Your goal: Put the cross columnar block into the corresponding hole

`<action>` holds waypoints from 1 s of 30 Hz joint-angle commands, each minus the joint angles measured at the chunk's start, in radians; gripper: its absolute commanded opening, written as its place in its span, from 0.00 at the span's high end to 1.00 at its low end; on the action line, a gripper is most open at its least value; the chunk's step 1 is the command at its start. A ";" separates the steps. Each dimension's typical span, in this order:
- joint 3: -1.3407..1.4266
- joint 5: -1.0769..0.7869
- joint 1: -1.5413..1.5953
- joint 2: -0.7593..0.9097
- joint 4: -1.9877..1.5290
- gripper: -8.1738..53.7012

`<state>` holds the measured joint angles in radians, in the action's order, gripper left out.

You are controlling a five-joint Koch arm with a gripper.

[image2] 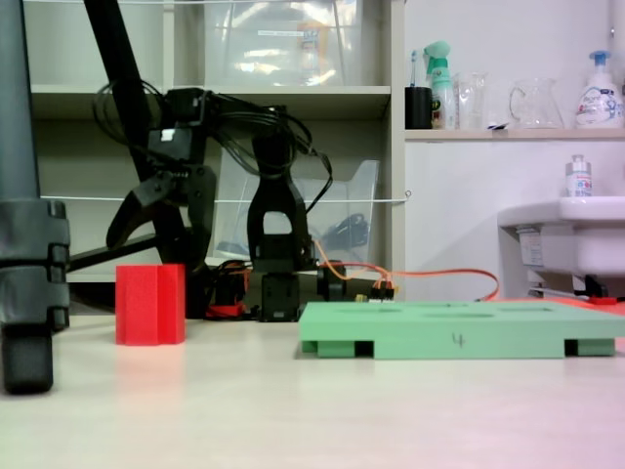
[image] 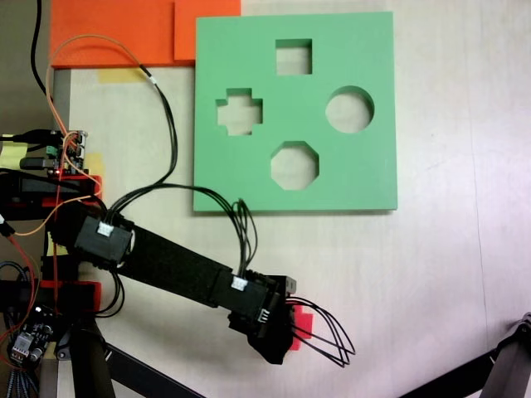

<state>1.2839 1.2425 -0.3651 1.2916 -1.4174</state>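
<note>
Showing a handwritten "4", the green foam board (image2: pixel 459 337) lies flat.

I count one red cross columnar block (image2: pixel 150 304) on the table and one green foam board (image: pixel 365 166). The board has four cutouts: one plus-shaped hole (image: pixel 239 111), one square (image: pixel 294 56), one round (image: pixel 349 109), one octagonal (image: pixel 294 165)

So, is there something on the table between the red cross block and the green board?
No. In a fixed view the table is bare between the red cross block and the green board.
</note>
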 commanded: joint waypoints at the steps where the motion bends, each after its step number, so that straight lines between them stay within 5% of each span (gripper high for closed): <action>1: -0.055 0.012 -0.006 0.006 0.054 0.02; 10: -0.054 0.014 -0.015 -0.078 0.069 0.03; 14: -0.048 0.057 -0.015 -0.103 0.043 0.32; 24: -0.057 0.061 -0.009 -0.141 -0.067 0.46; 30: -0.086 0.095 0.037 -0.014 -0.198 0.50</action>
<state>1.2287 1.3100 -0.3313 1.2241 -1.5110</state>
